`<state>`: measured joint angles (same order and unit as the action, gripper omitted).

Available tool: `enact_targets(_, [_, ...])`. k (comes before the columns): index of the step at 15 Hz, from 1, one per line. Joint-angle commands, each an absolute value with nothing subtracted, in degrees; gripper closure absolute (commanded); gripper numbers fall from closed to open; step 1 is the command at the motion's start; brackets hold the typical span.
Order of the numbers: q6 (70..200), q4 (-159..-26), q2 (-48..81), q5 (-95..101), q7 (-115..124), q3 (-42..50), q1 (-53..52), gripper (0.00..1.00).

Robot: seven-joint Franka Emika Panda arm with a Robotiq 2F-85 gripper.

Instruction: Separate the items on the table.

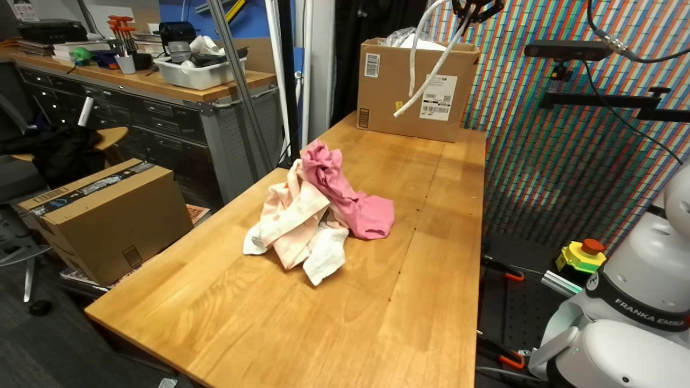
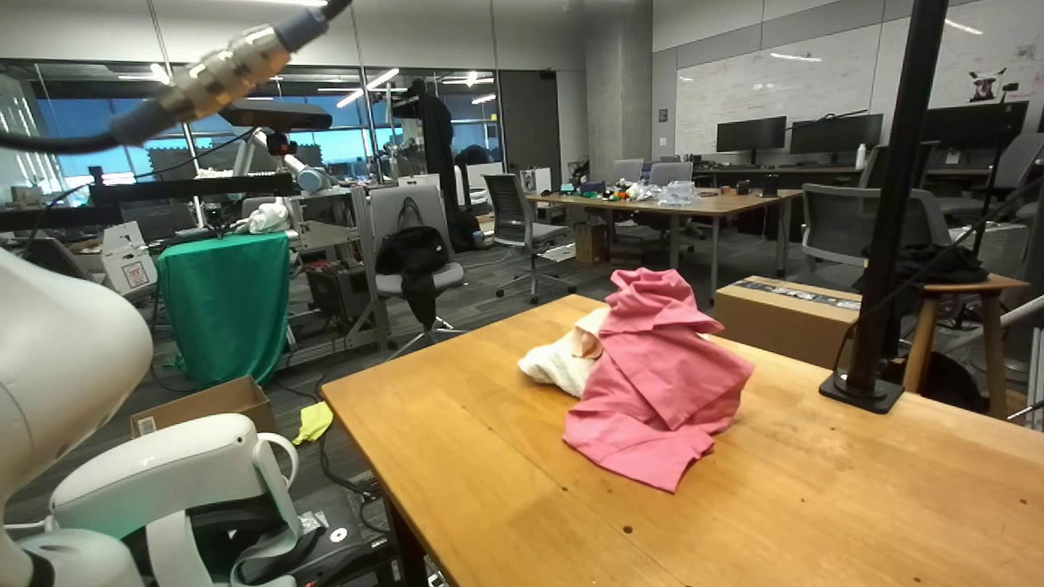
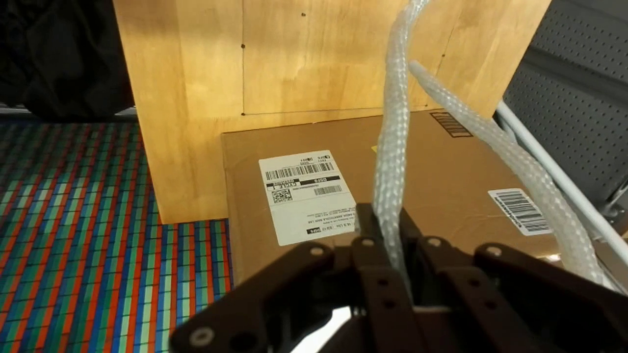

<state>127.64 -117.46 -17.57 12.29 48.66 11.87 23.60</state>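
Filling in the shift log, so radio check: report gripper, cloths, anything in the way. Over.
Gripper shut on cord. Cloths bunched together on table, not separated. Possible obstacle: box at table's end.

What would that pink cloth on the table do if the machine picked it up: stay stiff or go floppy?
The pink cloth would probably flop, as it slumps in loose folds. It looks thin, so it is likely light for its size. It may also tug the peach cloth, which it lies against.
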Motion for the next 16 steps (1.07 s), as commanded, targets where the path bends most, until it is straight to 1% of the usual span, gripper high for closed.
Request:
enact_targets(1, [130.5, -115.4, -15.2, 12.9, 53.4, 12.1, 24.2, 0.96])
enact_targets(3, [131.7, -115.6, -14.7, 14.1, 55.8, 11.9, 24.5, 0.96])
enact_targets(4, [131.5, -115.6, -14.6, 14.5, 56.4, 11.9, 24.4, 0.95])
enact_targets(5, [131.4, -115.6, -14.5, 15.0, 56.8, 11.9, 24.3, 0.64])
enact_targets(6, [131.4, -115.9, -14.7, 15.7, 57.1, 11.8, 24.3, 0.64])
enact_targets(7, [130.9, -116.1, -15.0, 16.9, 57.2, 11.5, 24.2, 0.59])
enact_targets(10, [129.3, -117.1, -16.9, 19.4, 55.6, 10.5, 23.2, 0.34])
enact_targets(14, [125.3, -119.7, -20.5, 19.9, 50.4, 7.1, 18.9, 0.05])
enact_targets(15, [123.9, -120.3, -21.3, 19.2, 49.5, 5.8, 17.5, 0.00])
enact_targets(16, [122.6, -121.5, -22.3, 18.8, 49.4, 4.1, 15.9, 0.00])
